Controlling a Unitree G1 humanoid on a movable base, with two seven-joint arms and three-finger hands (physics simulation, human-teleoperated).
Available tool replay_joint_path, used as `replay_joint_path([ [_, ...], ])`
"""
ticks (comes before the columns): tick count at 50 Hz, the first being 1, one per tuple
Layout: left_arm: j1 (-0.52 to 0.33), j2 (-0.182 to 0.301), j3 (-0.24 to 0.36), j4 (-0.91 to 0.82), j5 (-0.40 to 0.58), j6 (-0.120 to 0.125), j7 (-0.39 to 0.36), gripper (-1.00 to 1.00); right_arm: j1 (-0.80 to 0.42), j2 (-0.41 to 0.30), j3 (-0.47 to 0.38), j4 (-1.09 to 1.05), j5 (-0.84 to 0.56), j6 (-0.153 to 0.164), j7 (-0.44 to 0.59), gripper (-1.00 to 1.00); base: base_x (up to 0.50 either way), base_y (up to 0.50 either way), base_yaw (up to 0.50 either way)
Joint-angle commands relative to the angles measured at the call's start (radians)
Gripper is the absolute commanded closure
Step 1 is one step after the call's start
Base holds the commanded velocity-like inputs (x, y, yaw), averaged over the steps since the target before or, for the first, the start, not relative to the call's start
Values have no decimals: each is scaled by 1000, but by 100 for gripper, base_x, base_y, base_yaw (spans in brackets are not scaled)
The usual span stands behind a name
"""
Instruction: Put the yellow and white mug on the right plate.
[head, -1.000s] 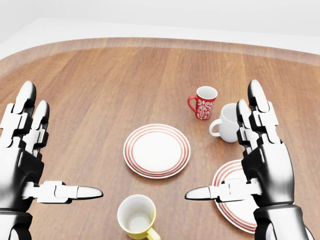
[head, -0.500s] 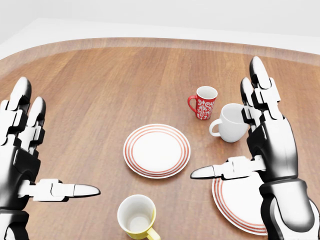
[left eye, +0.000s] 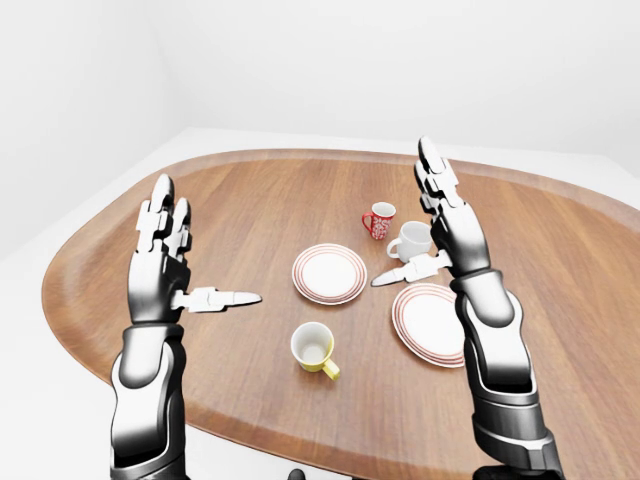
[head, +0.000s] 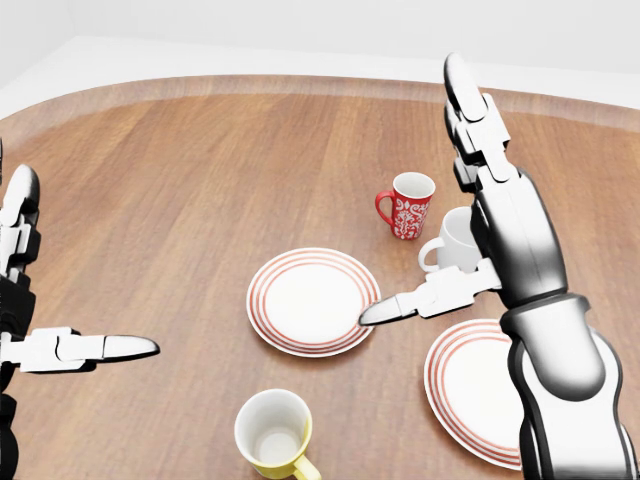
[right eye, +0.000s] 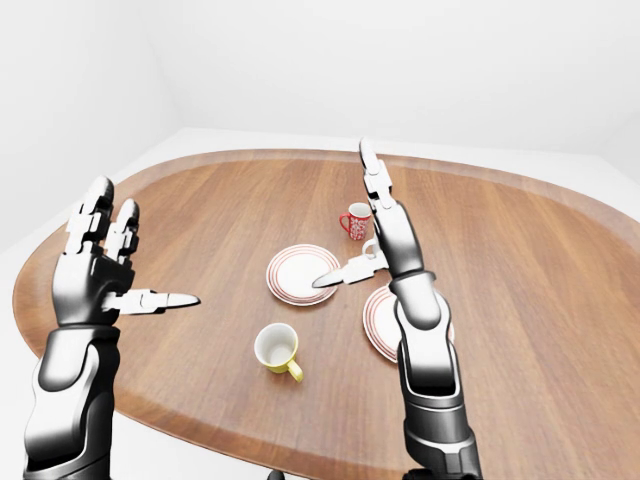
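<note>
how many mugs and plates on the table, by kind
mugs: 3 (yellow mug, red mug, white mug)
plates: 2 (left plate, right plate)
total: 5

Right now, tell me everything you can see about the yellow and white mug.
The yellow and white mug stands upright on the brown wooden table, low in the head view, below the left red-ringed plate. It looks like glossy ceramic: yellow outside, white and empty inside, its yellow handle pointing toward the view's bottom right. Only the table touches it; neither hand is on it.
</note>
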Motion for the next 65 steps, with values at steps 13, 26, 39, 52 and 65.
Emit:
replay_joint_path([
  [13,-22,31,41,18,-24,0,-9,-97,-159,-19,39,90,-185,0,123,-100,0,0,0],
  [26,-23,37,54,-2,-34,0,-14,-97,-182,-3,73,207,-399,0,174,-100,0,0,0],
  [39,-27,42,57,2,-36,0,-14,-97,-194,17,95,267,-564,0,182,-100,0,0,0],
  [52,-25,40,56,0,-35,0,-17,-97,-182,40,111,315,-647,0,186,-100,0,0,0],
  [65,-28,42,61,2,-36,0,-20,-97,-217,57,123,417,-631,0,147,-100,0,0,0],
])
